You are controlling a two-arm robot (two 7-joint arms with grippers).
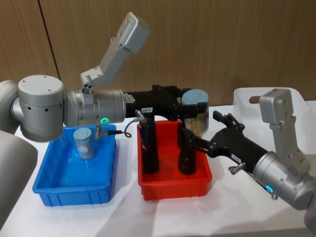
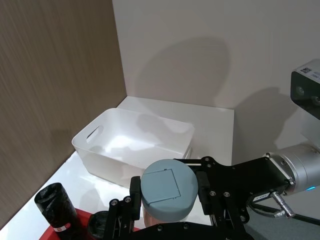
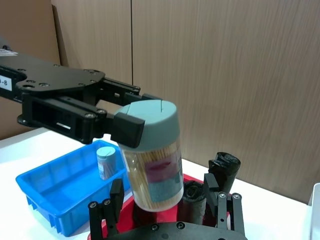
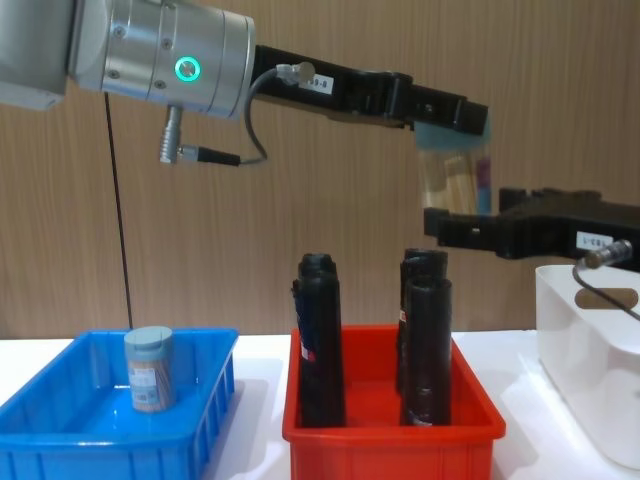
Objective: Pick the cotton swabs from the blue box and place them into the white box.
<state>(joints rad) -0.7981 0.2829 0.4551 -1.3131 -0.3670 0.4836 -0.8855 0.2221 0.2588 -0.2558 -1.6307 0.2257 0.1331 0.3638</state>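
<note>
Operator: Swabs first. Where are they?

Observer: One cotton swab tub [image 1: 196, 123] hangs in the air, lid uppermost, over the right part of the red bin [image 1: 175, 187] and above the tall black tubes [image 1: 149, 148] standing in it. A second tub [image 1: 84, 143] stands upright inside the blue box [image 1: 74, 195], towards its back right.

Operator: What has the raised one?

Observer: The left gripper [image 1: 193, 107]. Its arm reaches across from the left, and its fingers [image 2: 202, 182] are clamped on the tub at the pale blue-grey lid, one on each side. The clear body with the swabs hangs free below them.

Operator: And the right gripper?

Observer: The right gripper [image 3: 165, 186] comes in from the right, low under the left one. Its fingers are spread and straddle the bottom of the raised tub. In the right wrist view a gap shows on each side, so they are not touching it.

Operator: Where is the white box?

Observer: The white box [image 2: 105, 165] sits on the white table [image 1: 222, 212] at the far right, beside the red bin, partly behind the right arm. Its oval handle cut-out faces the wooden wall. The raised tub is not over it, and the left wrist view shows no tub on the part of the floor it sees.
</note>
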